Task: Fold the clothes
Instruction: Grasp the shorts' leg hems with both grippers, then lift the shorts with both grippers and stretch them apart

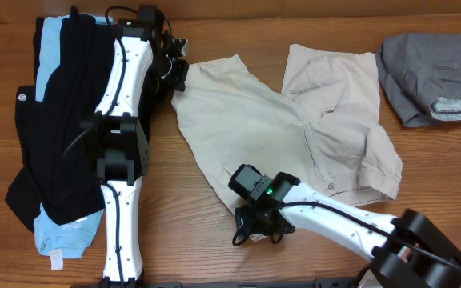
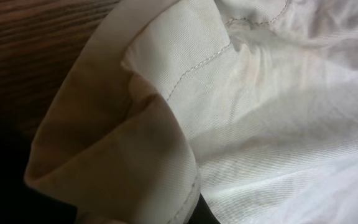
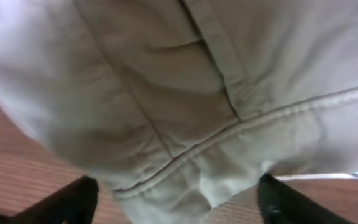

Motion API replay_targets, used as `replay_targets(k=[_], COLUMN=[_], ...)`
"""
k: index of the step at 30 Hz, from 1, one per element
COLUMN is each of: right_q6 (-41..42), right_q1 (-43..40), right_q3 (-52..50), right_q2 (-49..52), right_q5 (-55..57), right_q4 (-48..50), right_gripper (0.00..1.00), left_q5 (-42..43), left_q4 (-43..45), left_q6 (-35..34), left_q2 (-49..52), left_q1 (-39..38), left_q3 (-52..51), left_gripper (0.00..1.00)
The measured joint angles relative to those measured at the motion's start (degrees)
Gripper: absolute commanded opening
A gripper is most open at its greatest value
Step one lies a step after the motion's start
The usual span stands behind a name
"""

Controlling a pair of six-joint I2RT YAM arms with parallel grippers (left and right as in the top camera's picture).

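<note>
The beige shorts (image 1: 294,120) lie spread on the bench (image 1: 206,256), no fold made yet, so I judge the work barely begun; the left pincer (image 1: 180,78) is closed on their far-left corner; the right pincer (image 1: 262,229) gapes astride their near hem; left of the shorts, a black garment (image 1: 62,104) and a light-blue garment (image 1: 66,236) lie heaped; right of them, a grey garment (image 1: 422,76); no container in sight.
</note>
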Motion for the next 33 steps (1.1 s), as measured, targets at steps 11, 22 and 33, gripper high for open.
replay_targets(k=[11, 22, 33], right_q6=[2.2, 0.3, -14.7], right_q1=[-0.8, -18.2, -42.7], right_q3=[1.2, 29.9, 66.7], right_q2=[0.2, -16.2, -19.7], right_q5=[0.6, 13.3, 11.4], right_q4=[-5.2, -33.3, -41.1], right_gripper=[0.04, 0.04, 0.04], left_q5=[0.5, 8.7, 13.7], left_q4=[-8.7, -21.1, -15.7], left_q6=[-0.2, -1.8, -4.2], left_q2=[0.3, -1.6, -29.6], left_q1=[0.8, 6.1, 6.3], left_q3=[6.5, 35.8, 38.6], left_gripper=[0.04, 0.04, 0.04])
